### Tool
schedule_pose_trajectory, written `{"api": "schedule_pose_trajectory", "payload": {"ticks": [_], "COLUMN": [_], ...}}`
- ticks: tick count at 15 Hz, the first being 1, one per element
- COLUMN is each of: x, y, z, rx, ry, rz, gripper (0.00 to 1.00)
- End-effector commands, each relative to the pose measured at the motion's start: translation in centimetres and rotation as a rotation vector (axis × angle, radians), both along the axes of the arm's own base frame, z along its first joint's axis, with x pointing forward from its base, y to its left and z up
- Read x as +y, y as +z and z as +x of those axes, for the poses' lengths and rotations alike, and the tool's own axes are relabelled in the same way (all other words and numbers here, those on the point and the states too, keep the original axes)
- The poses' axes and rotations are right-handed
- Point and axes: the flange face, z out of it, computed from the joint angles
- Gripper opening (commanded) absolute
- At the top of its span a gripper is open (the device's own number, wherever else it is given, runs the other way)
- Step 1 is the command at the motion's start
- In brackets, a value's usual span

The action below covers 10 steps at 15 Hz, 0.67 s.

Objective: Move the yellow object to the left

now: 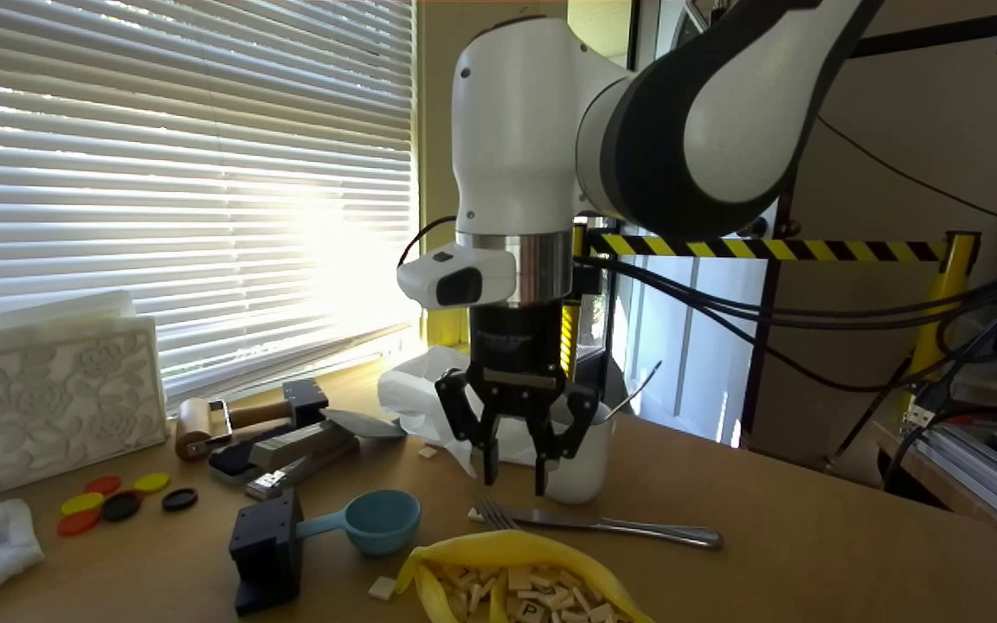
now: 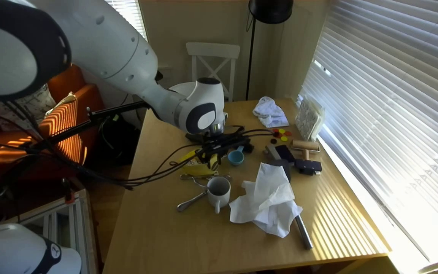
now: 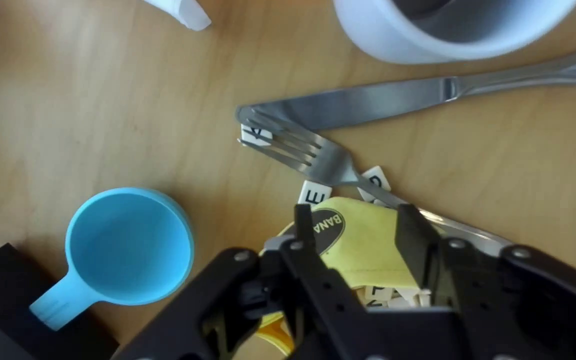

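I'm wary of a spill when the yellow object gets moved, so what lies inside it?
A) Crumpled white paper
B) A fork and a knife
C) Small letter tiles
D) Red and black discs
C: in an exterior view, a heap of pale letter tiles shows within the rim of the yellow object, one of them marked with a P.

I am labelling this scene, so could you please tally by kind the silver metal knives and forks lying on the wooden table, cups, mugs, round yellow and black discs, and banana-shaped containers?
Silver metal knife: 1
Silver metal fork: 1
White cylindrical mug: 1
Light-blue round handled cup: 1
Flat round yellow discs: 2
Flat round black discs: 2
Yellow banana-shaped container: 1
Total: 9
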Motion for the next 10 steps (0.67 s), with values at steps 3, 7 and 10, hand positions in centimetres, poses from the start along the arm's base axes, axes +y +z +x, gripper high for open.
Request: {"api": "schedule_pose_trajectory", "payload": {"ticks": [3,7,10], "x": [0.5,0.9,1.7], "y": [-3.2,-4.5,-5.3], "z": [1.6,1.8,1.8], "rx": [0.000,0.033,0.065], "ry": [0.090,0.137,0.200], "rz": [-0.017,-0.016,-0.008], "gripper": [0.02,0.00,0.00]}}
